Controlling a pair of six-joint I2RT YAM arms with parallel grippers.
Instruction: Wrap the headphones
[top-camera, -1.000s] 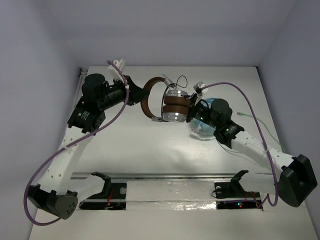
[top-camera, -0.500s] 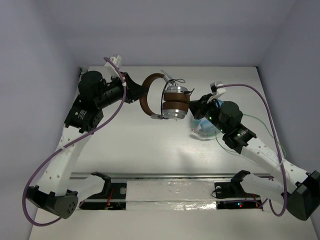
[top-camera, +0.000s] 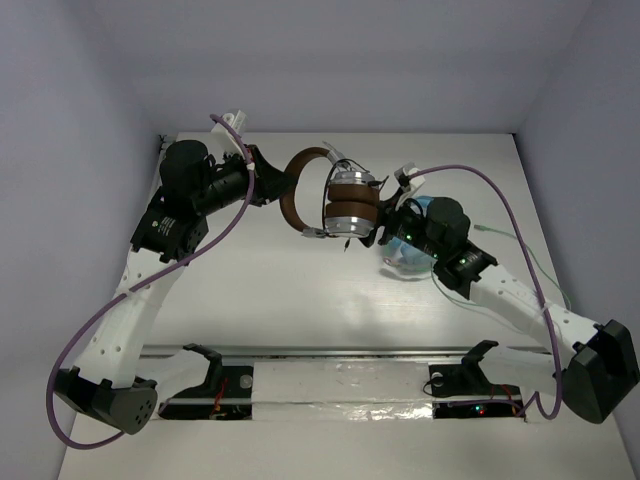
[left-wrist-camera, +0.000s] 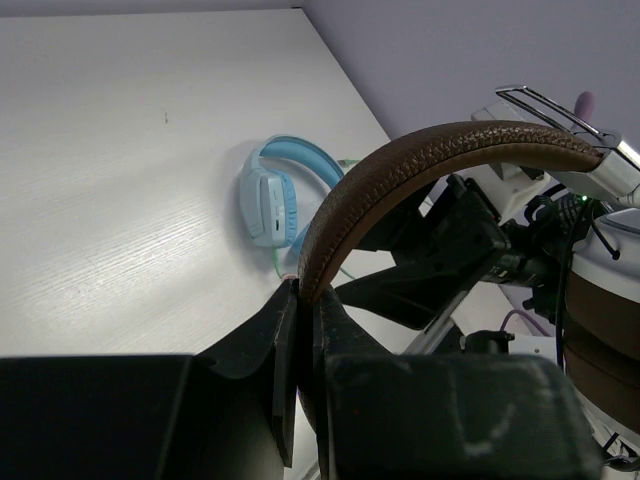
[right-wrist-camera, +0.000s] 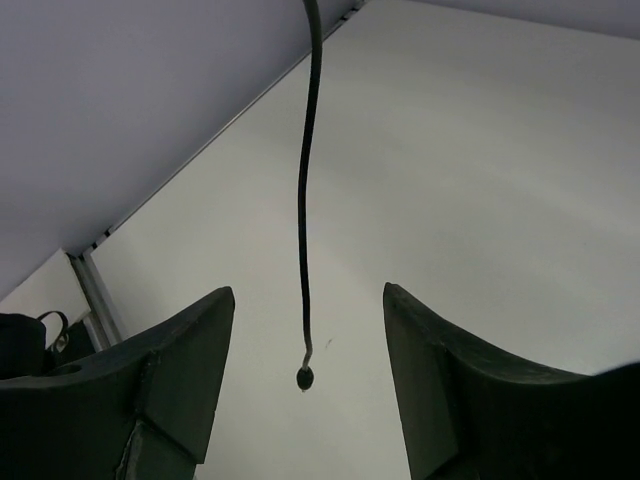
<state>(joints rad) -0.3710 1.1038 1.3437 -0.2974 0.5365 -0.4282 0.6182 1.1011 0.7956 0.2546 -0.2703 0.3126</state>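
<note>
— What's the bench (top-camera: 250, 290) like?

— White and faintly grained, with a silver rail (top-camera: 340, 375) along the near edge by the arm bases. Pale lilac walls (top-camera: 330, 60) close it in on three sides.

— And the left pincer (left-wrist-camera: 298, 305)?

— Clamped on the brown headband (left-wrist-camera: 420, 160), holding the headphones (top-camera: 345, 205) up above the bench. The silver cups hang just beyond its tips, toward the right arm.

— The right pincer (right-wrist-camera: 308, 295)?

— Spread wide, gripping nothing. The thin black cable (right-wrist-camera: 305, 220) dangles in the gap between its fingers, plug end down, touching neither. The light blue headphones (left-wrist-camera: 270, 195) lie on the bench beneath that wrist.

— Anything changed?

— Half a second ago the right arm had swung outward, away from the cups. Now its pincer is back just beside them, much as it stood a second ago. The left grip and the headphones have hardly shifted.
</note>
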